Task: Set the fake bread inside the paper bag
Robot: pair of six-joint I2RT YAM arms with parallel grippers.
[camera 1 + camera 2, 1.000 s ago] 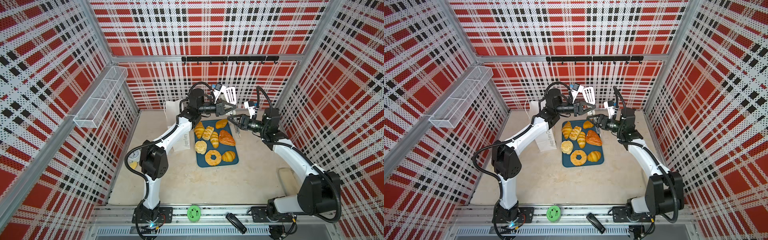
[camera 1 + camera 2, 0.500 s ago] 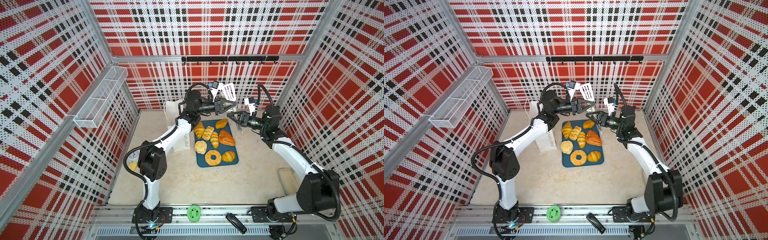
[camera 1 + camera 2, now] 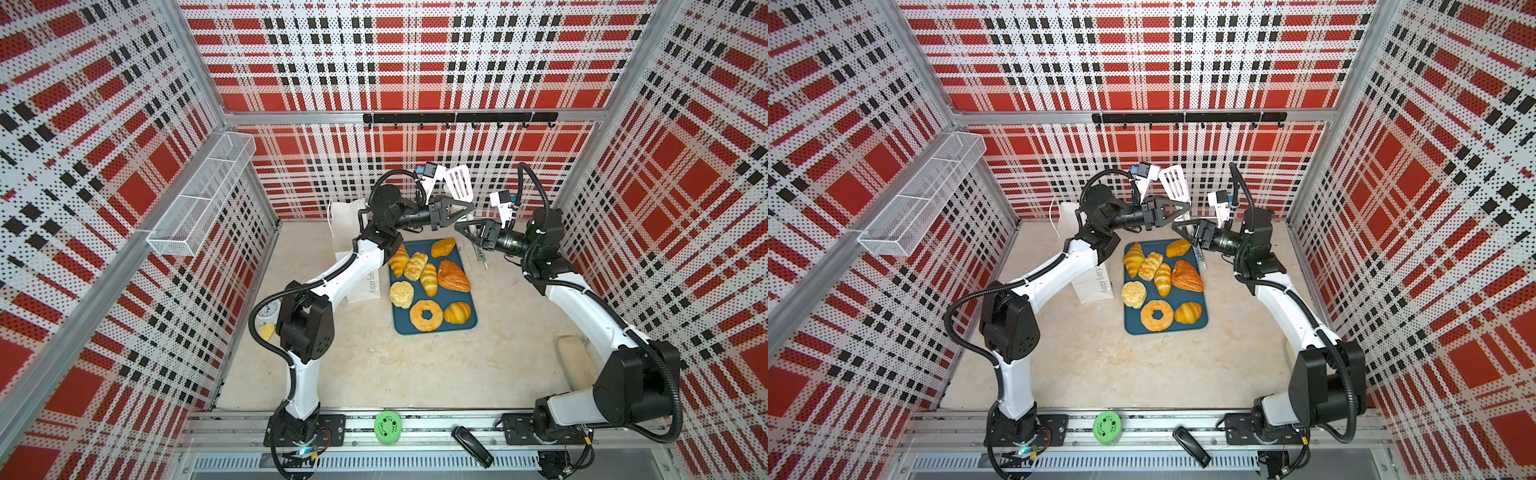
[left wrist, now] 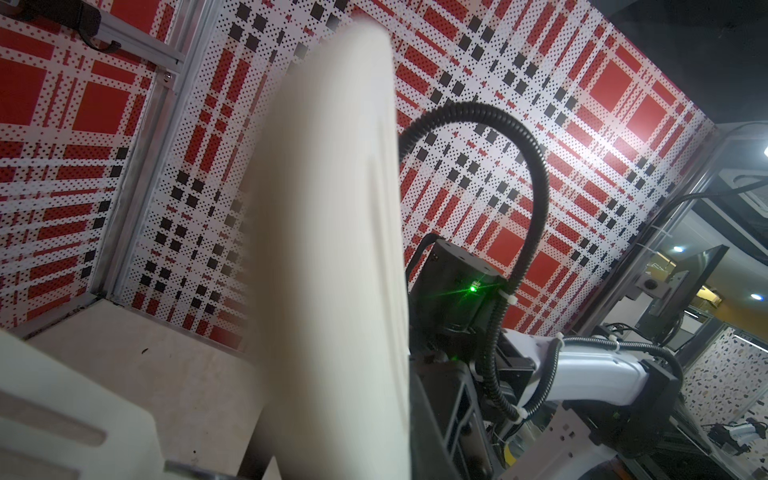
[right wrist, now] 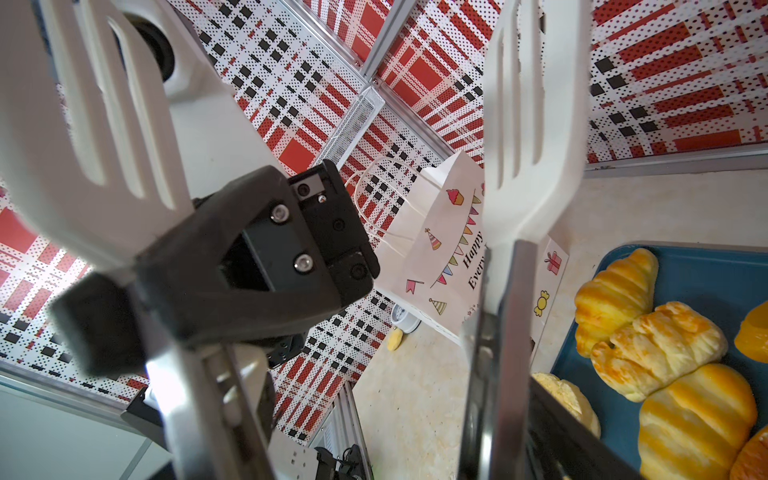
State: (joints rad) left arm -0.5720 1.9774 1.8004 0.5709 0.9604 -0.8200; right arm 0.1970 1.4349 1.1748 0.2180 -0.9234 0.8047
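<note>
Several pieces of fake bread (image 3: pixel 428 279) (image 3: pixel 1162 279) (image 5: pixel 656 345) lie on a dark-teal tray (image 3: pixel 436 330). The white paper bag (image 3: pixel 345 218) (image 5: pixel 446 249) stands left of the tray, partly hidden behind the left arm. Both grippers meet above the tray's far end on a pair of metal tongs with white slotted heads (image 3: pixel 459 185) (image 5: pixel 532 124). My left gripper (image 3: pixel 469 207) (image 3: pixel 1185 207) (image 5: pixel 249 266) is shut on one tong arm just below its head. My right gripper (image 3: pixel 461 227) (image 3: pixel 1177 227) (image 5: pixel 353 457) has both tong arms between its wide-set fingers. A white tong head (image 4: pixel 332 249) fills the left wrist view.
A white wire basket (image 3: pixel 199 203) hangs on the left wall and a black hook rail (image 3: pixel 457 118) on the back wall. A small white dial and a yellow piece (image 3: pixel 267 331) lie by the left arm. A green disc (image 3: pixel 386 424) sits on the front rail.
My right gripper has moved up a little, and its jaws have narrowed a little. The left gripper has kept its grip and tilted the tong heads slightly.
</note>
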